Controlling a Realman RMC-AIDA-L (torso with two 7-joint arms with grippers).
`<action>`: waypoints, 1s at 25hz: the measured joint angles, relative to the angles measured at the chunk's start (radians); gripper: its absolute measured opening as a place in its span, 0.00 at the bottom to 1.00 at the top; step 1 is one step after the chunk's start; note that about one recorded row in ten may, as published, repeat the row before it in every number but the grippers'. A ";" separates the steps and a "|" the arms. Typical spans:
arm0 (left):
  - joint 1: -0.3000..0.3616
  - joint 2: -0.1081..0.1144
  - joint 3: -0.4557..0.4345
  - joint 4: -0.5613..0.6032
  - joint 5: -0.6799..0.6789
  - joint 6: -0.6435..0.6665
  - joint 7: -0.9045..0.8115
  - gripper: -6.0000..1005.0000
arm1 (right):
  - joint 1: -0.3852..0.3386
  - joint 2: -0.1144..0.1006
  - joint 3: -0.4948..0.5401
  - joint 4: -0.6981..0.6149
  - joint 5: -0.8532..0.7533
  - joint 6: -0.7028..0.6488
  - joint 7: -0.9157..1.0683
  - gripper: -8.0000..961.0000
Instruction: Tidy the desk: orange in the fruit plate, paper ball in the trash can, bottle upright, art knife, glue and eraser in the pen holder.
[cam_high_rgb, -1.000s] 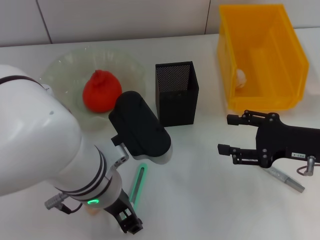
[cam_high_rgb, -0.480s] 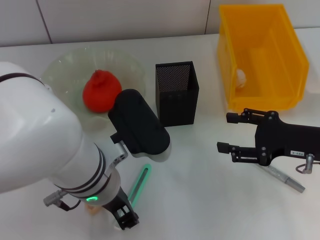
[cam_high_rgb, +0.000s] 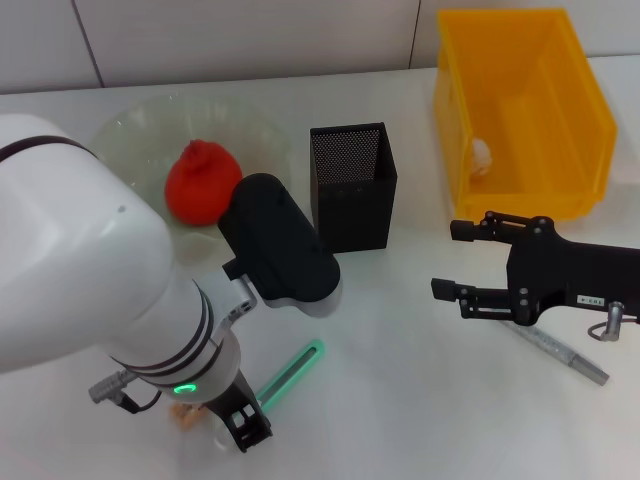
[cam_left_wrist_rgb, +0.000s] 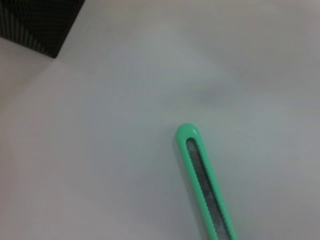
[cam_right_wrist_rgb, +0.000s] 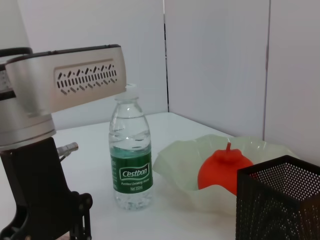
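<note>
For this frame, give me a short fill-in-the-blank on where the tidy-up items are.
1. The orange lies in the ____.
2. The bottle stands ____ on the table.
3. The green knife lies on the ____, not in the pen holder.
4. The right gripper is open and holds ____.

Missing words: plate; upright; table; nothing

Green art knife flat on white desk — pen holder corner apart
</note>
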 joint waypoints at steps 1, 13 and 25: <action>-0.002 0.000 0.000 -0.002 0.000 0.000 0.000 0.36 | 0.001 0.000 0.000 0.000 0.000 0.001 0.000 0.80; -0.010 0.001 -0.012 -0.008 0.002 -0.001 0.000 0.32 | 0.020 -0.003 0.000 0.017 -0.004 0.012 0.000 0.80; -0.022 0.001 -0.019 0.014 -0.006 0.011 0.002 0.19 | 0.023 -0.003 0.000 0.017 -0.003 0.014 -0.001 0.80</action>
